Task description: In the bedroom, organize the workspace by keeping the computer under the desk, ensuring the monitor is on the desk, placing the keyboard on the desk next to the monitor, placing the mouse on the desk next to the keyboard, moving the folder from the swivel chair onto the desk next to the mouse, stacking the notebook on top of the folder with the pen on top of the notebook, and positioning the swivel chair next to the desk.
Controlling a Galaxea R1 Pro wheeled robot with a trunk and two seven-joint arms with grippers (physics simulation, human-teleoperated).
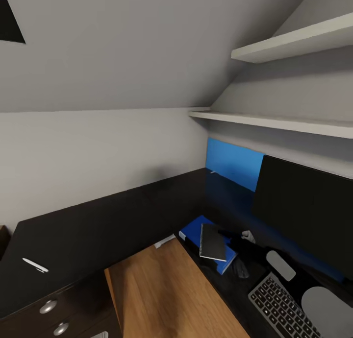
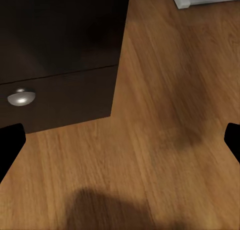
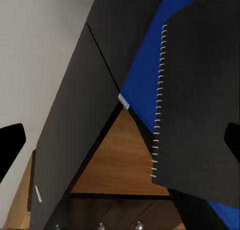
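A: Starting at the left, what is lying on the counter [image 1: 98, 230]?

B: The pen [image 1: 35, 265] is resting near the left end of the black top, above the drawers with their round knobs [image 1: 48, 306]. It is lying well apart from the right fingers [image 1: 240, 245], far off to their left.

A: And the left fingers [image 2: 120, 140]?

B: They are spread wide, their dark tips showing at both edges of the left wrist view, holding nothing. They are pointing down at the wooden floor [image 2: 165, 115], with a drawer front and a knob [image 2: 21, 97] just beside the left tip.

A: Moving right?

B: The blue folder [image 1: 193, 230] is lying on the counter with the dark notebook [image 1: 212, 242] stacked on it. The right fingers are hovering just beside the notebook's right edge; in the right wrist view the two tips are standing wide apart with nothing between them, the notebook [image 3: 200, 90] and folder [image 3: 145, 80] lying below.

A: Farther right?

B: The mouse [image 1: 280, 265], then the keyboard [image 1: 279, 303], then the monitor [image 1: 309, 205] behind them.

A: So which step is in hand?

B: I judge the notebook is done and the pen is next. The right arm is needing to lift clear and reach across to the far left, or the base is needing to shift, then close on that thin stick lengthwise-crosswise with care, since it may roll.
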